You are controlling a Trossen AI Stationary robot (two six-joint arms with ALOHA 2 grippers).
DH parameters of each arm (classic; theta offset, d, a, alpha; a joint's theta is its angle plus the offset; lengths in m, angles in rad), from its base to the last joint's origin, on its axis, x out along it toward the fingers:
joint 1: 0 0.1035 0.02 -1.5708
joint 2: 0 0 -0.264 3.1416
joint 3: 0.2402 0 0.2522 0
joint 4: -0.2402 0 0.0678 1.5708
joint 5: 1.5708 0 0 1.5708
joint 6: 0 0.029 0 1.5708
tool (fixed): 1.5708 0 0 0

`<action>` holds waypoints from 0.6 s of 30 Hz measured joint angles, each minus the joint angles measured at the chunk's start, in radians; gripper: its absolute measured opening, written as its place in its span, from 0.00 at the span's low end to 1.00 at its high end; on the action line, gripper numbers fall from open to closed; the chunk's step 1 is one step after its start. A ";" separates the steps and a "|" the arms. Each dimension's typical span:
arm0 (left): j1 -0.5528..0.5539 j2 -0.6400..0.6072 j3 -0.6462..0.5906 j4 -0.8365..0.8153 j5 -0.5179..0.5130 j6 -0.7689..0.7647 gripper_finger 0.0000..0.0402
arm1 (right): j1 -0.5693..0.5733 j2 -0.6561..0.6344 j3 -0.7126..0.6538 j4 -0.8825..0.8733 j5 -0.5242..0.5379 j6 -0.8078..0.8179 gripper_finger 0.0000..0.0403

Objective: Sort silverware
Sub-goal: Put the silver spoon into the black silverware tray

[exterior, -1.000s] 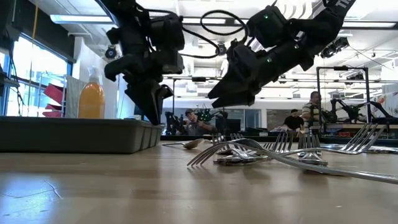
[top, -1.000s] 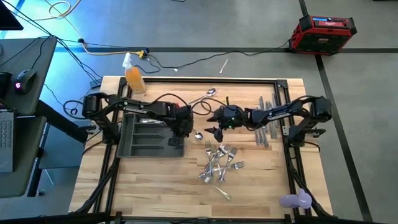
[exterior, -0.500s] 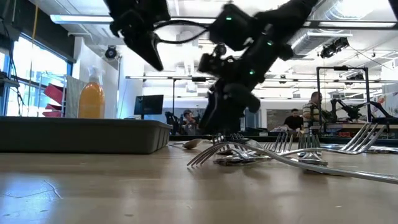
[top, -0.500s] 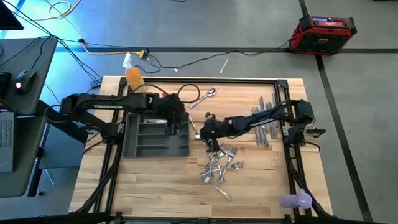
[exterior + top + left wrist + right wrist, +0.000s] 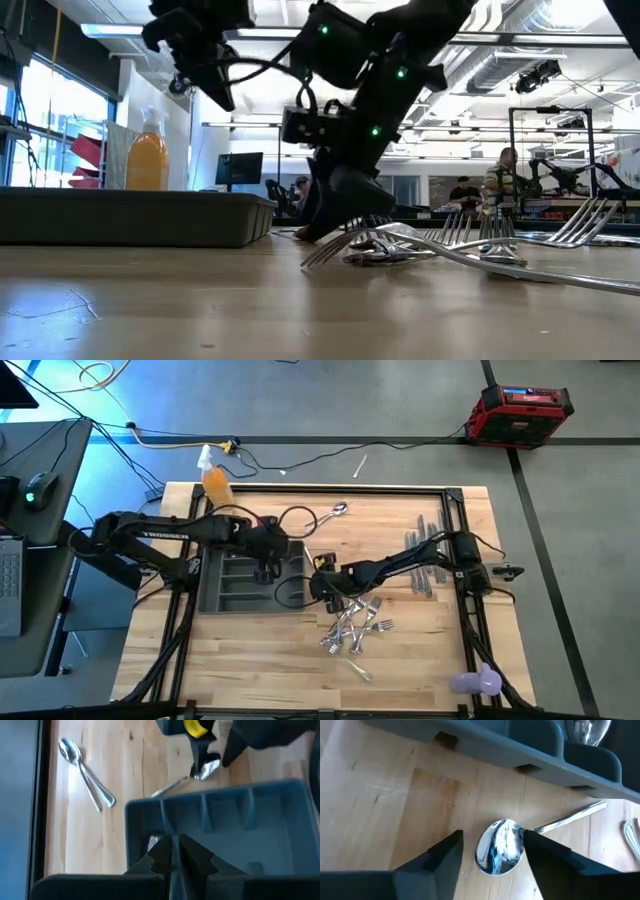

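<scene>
Your right gripper (image 5: 321, 582) is reaching low over the wooden table (image 5: 420, 650), just right of the dark grey tray (image 5: 222, 600). Its two fingers (image 5: 440, 857) are standing apart, one on each side of the bowl of a spoon (image 5: 501, 845) that is lying flat on the wood beside the tray's wall. One finger is looking to be touching the bowl's edge; the other is sitting a little clear of it, so the spoon is not being clamped.

Your left gripper (image 5: 268, 556) is hanging above the tray, over its right-hand compartments, with its fingers (image 5: 172, 857) pressed together and nothing showing between them. A shiny piece is lying in one tray compartment, but you cannot tell which kind it is.

A tangled heap of forks (image 5: 352, 625) is lying just to the near right of the right gripper. A row of knives (image 5: 425, 550) is lying farther right, under the right arm. Two more spoons (image 5: 335, 512) are resting together toward the far edge of the table. An orange bottle (image 5: 215, 482) is standing at the far left corner.
</scene>
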 joint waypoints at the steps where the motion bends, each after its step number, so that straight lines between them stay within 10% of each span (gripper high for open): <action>1: -0.009 -0.001 0.000 -0.001 -0.005 -0.005 0.04 | -0.001 0.000 -0.002 -0.001 0.000 0.001 0.46; 18: -0.162 -0.001 0.000 -0.108 -0.181 -0.143 0.04 | -0.052 -0.009 -0.005 -0.064 0.064 0.291 0.00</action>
